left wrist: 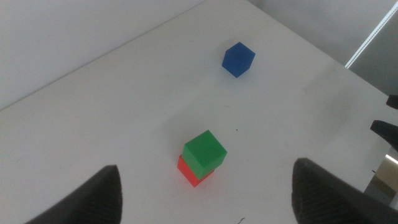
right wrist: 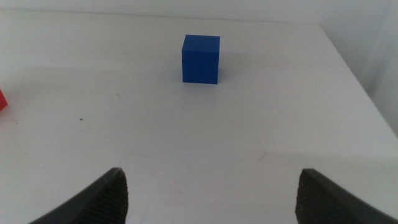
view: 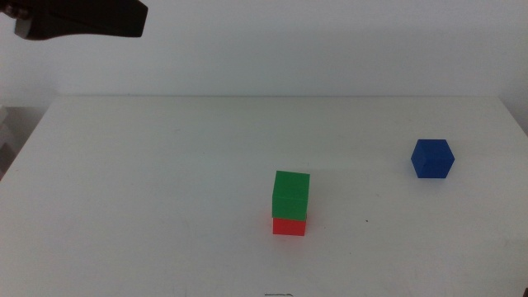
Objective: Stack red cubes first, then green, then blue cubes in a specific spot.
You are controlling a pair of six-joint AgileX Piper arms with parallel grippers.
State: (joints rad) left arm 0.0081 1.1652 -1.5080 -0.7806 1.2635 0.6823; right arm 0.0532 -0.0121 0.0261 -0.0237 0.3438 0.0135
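Matt, plain-faced, solid-looking: red cube (view: 289, 226), green cube (view: 290, 195), blue cube (view: 432, 158). No gloss on any.
Smooth white table (view: 165, 181), matt, faint soft sheen.
Dark matt jaws, plastic-like, bottom corners of both wrist views.

Green (view: 290, 194) atop red cube (view: 289, 226); blue cube (view: 432, 158) well right, behind.

One red cube (view: 289, 226), one green cube (view: 290, 195), one blue cube (view: 432, 158)
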